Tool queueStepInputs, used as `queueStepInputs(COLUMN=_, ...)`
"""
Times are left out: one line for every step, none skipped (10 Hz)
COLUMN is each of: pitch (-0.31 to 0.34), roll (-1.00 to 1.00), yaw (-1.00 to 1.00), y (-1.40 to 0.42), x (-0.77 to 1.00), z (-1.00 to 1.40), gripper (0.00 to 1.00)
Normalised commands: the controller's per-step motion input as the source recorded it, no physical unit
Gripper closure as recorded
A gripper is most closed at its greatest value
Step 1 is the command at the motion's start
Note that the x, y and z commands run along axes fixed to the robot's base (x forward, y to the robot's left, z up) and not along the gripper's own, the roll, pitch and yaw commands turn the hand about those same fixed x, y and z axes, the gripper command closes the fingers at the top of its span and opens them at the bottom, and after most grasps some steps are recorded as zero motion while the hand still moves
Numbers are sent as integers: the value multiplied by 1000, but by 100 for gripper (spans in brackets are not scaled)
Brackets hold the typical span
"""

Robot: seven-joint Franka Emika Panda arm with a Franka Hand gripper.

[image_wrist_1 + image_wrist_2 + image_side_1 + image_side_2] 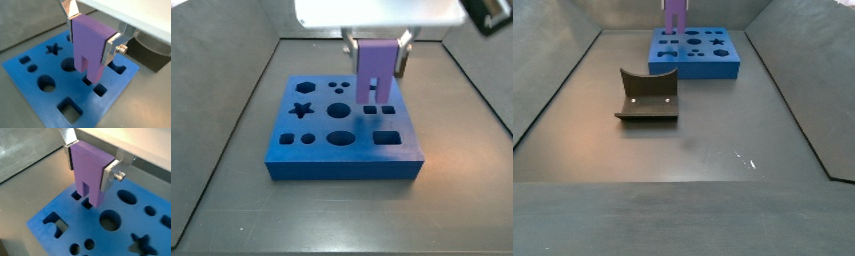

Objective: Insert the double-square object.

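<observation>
Right now the gripper hangs over the blue board, its jaws closed on the double-square object, which they clamp by its upper part on two opposite faces. What matters for the coming move is how the piece sits against the slot beneath it: its long axis runs straight down from the jaws, close to upright in both wrist views, and its two legs point at the pair of small square holes on the board's near-gripper side. In a side view the lower end of the piece stands just above those holes, perhaps already touching the board's top face; whether the legs have entered I cannot tell. In a wrist view one leg appears to hide one of the square holes while the neighbouring hole shows just beside it, so some sideways offset may remain. The piece itself is violet, smooth and matt, a tall rectangular block split at its lower end by a narrow notch into two square prongs. Well apart from the board, on the grey bench, stands the dark fixture, clear of the arm's path.
</observation>
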Motion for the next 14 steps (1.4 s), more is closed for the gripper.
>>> queueStepInputs(pitch=0, roll=207, yaw=0, y=0, x=554, z=-243, gripper=100)
queueStepInputs(pitch=19, roll=111, yaw=0, y=0, x=406, z=-211, gripper=100)
queueStepInputs(pitch=39, roll=106, yaw=40, y=0, x=286, z=-146, gripper=100)
queueStepInputs(pitch=0, roll=14, yaw=120, y=0, x=23, z=-183, gripper=100)
queueStepInputs(pitch=-13, roll=-36, yaw=160, y=0, x=-80, z=-286, gripper=100)
queueStepInputs(pitch=-27, roll=-19, yaw=266, y=0, x=-151, z=-346, gripper=100)
queueStepInputs(pitch=-19, roll=-53, yaw=251, y=0, x=-214, z=-283, gripper=100)
queueStepInputs(pitch=0, roll=0, yaw=209, y=43, x=-57, z=-326, gripper=100)
queueStepInputs(pitch=0, roll=0, yaw=0, y=43, x=0, z=-457, gripper=100)
queueStepInputs(pitch=39, roll=0, yaw=-163, y=0, x=303, z=-686, gripper=100)
queueStepInputs(pitch=3, roll=0, yaw=-274, y=0, x=229, z=-729, gripper=100)
queueStepInputs(pitch=-19, roll=-110, yaw=-94, y=9, x=169, z=-200, gripper=100)
queueStepInputs(pitch=0, roll=-17, yaw=0, y=17, x=0, z=0, gripper=100)
queueStepInputs(pitch=0, roll=9, yaw=0, y=0, x=0, z=0, gripper=100)
